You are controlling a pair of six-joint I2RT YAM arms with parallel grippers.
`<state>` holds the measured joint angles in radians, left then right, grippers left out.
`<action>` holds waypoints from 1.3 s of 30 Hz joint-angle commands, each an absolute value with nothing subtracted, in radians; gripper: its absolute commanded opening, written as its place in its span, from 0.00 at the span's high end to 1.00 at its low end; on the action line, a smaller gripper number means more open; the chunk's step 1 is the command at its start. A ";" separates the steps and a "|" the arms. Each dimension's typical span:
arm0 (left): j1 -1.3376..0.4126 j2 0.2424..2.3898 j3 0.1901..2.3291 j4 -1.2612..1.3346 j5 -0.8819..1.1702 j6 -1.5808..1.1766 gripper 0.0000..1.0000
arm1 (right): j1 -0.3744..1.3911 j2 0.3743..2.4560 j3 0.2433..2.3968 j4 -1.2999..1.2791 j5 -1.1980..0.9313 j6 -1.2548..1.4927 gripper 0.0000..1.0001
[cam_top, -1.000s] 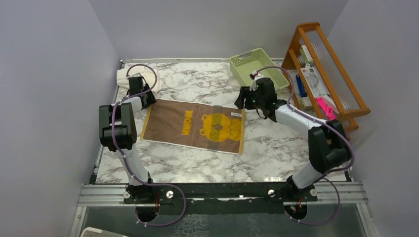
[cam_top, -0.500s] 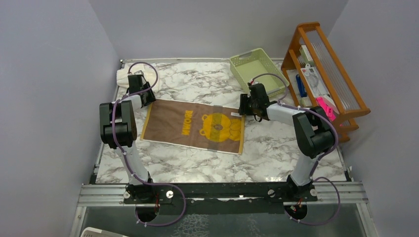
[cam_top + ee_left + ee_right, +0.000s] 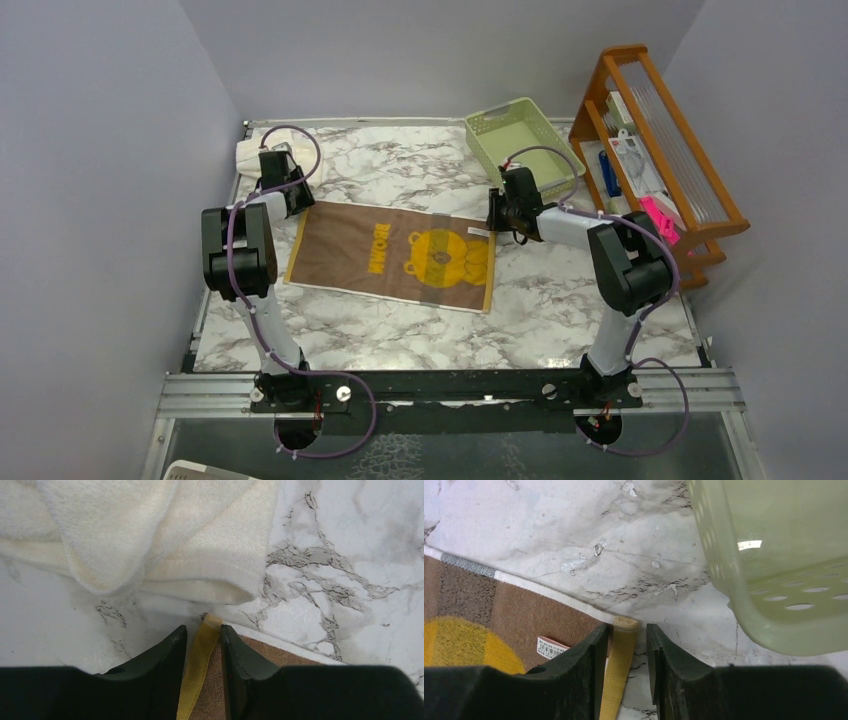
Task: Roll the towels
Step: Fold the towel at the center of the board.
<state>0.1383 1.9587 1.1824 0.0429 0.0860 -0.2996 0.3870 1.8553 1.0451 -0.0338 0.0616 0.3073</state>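
Observation:
A tan-brown towel [image 3: 390, 255] with a yellow bear print lies flat in the middle of the marble table [image 3: 400, 330]. My left gripper [image 3: 299, 205] stands at its far left corner. In the left wrist view its narrowly open jaws [image 3: 202, 628] straddle the yellow hem [image 3: 199, 660]. My right gripper [image 3: 496, 217] stands at the far right corner, and its jaws [image 3: 629, 626] are open around the hem [image 3: 620, 655], with bare marble showing beside it. A cream-white towel [image 3: 250, 155] lies crumpled at the far left, just beyond the left fingers [image 3: 150, 540].
A pale green plastic basket [image 3: 497, 112] sits at the back right, close beyond the right gripper [image 3: 774, 580]. A wooden rack [image 3: 700, 215] with small items stands along the right wall. A barcode label [image 3: 551, 647] sticks to the towel near the right corner.
The right arm swung in and came down over the towel's far right corner. Both pairs of jaws have narrowed around the hem. The left arm has barely moved.

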 commanded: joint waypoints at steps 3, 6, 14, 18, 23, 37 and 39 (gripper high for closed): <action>0.144 1.999 1.165 0.004 0.118 -0.271 0.97 | 0.396 1.896 1.061 -0.050 0.086 0.288 0.93; 0.144 1.994 1.164 -0.003 0.112 -0.267 1.00 | 0.397 1.887 1.068 -0.052 0.073 0.299 0.99; 0.145 1.876 1.078 0.091 0.108 -0.329 1.00 | 0.385 1.812 1.131 -0.048 0.071 0.281 0.99; 0.145 1.813 1.028 0.174 0.082 -0.353 1.00 | 0.346 1.831 1.191 -0.053 0.057 0.281 0.99; 0.152 1.798 1.011 0.227 0.032 -0.324 1.00 | 0.305 1.825 1.205 -0.047 0.050 0.281 0.99; 0.152 1.586 0.663 0.553 0.058 -0.463 1.00 | 0.276 1.654 0.996 0.007 -0.024 0.375 0.99; 0.152 1.539 0.625 0.557 -0.001 -0.474 1.00 | 0.275 1.619 0.959 0.011 -0.022 0.381 0.99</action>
